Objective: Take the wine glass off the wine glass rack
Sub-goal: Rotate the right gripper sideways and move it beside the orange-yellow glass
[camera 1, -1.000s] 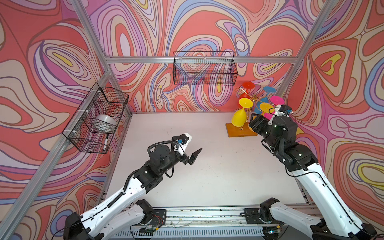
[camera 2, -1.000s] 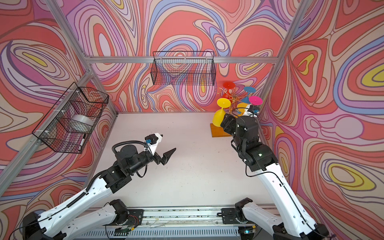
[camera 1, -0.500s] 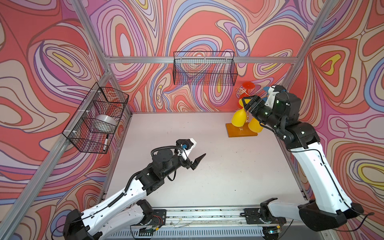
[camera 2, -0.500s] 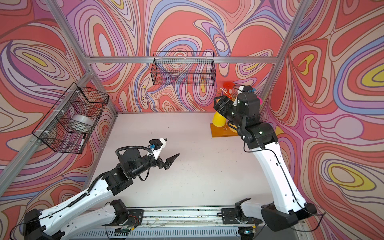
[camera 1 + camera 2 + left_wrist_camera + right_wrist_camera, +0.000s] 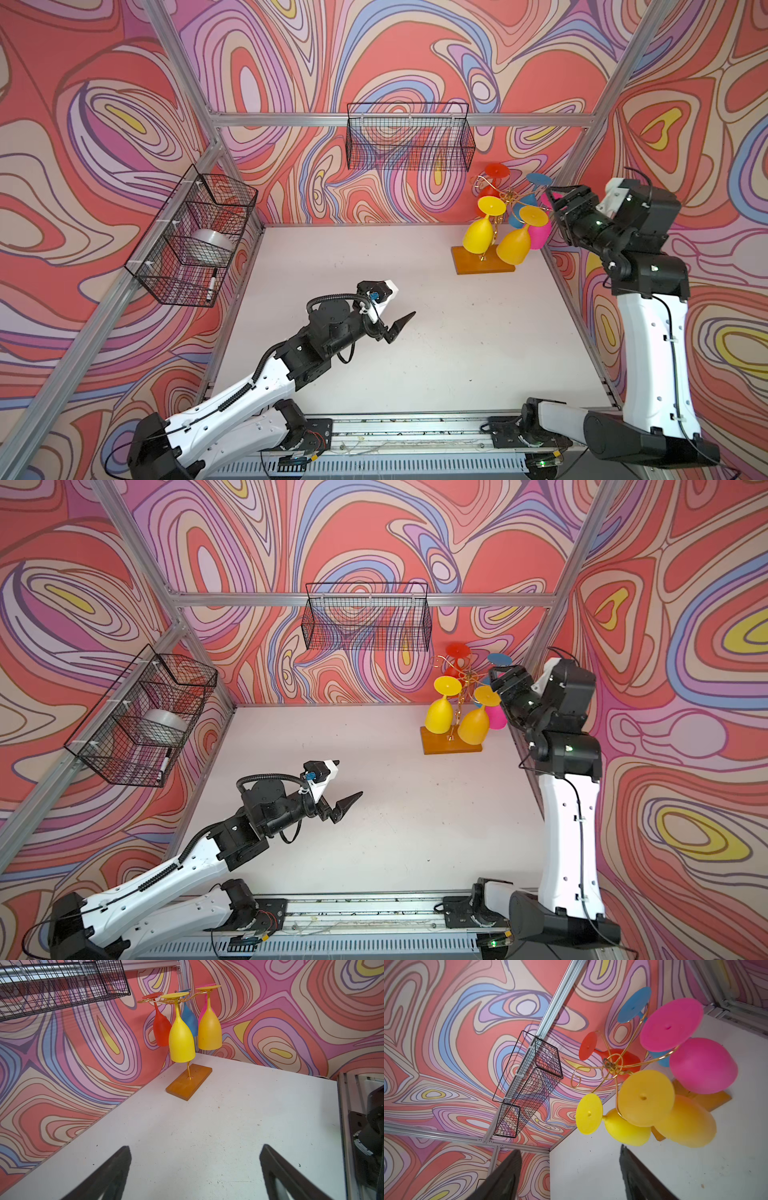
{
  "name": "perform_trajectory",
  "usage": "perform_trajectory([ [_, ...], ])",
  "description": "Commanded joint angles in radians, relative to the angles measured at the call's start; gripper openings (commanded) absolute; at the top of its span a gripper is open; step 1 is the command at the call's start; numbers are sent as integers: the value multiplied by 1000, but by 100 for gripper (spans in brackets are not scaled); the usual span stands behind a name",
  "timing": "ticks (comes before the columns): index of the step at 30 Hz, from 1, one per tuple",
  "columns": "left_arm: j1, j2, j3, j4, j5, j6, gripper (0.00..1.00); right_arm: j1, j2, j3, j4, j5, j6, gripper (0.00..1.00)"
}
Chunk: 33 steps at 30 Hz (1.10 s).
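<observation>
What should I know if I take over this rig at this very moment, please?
Left hand: open and empty, hovering over the middle of the table.
Right hand: open and empty, raised beside the wine glass rack, nearest the pink glass.
Things: the rack stands at the table's far right corner. Five glasses hang upside down on it: pink, orange glass, yellow glass, red glass, blue glass.
Done: no glass is off the rack.
Left: close on one glass, probably the pink, slide its foot out of the wire arm and lift it clear.
</observation>
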Motion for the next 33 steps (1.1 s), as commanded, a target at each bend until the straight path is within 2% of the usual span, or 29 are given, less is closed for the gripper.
perform_trajectory([
  [1,-5,-4,-16,29,-3,27,97,-97,-54,-98,51,-135,76,78],
  [6,-6,-9,-27,60,-1,-15,99,-216,-104,-283,207,-292,177,73],
  [11,7,0,-32,93,20,-69,100,-244,-138,-412,300,-337,212,72],
  [15,49,0,-43,142,83,-134,100,-246,-147,-502,428,-361,261,70],
  [20,150,5,-66,264,209,-280,100,-246,-115,-504,477,-374,263,69],
  [23,200,22,-77,340,276,-361,100,-246,-93,-512,512,-387,270,64],
  [26,212,38,-76,371,304,-377,100,-247,-72,-512,532,-384,267,62],
  [33,214,22,-68,338,294,-360,100,-247,-17,-496,560,-387,273,57],
])
